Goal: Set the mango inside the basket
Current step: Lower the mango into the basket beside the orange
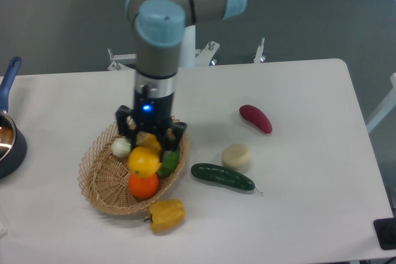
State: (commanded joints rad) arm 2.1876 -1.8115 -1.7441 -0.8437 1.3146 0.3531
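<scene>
Camera view, left-centre: gripper (150, 137) over basket (99, 180), jaws spread. Mango (144, 161) is held between them, above basket. Orange (143, 185), green item (169, 162), onion (121, 147) lie in basket. Yellow pepper (166, 214) outside rim.

The white bench (309, 214) holds a basket (99, 183), a yellow pepper (166, 214), a cucumber (222, 177), a pale round thing (236, 156), a red vegetable (255, 119) and a pot (7, 143).

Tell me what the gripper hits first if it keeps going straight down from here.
Most likely the things inside the basket, met by the mango it holds. The fingers are partly hidden, so depth is unclear.
</scene>
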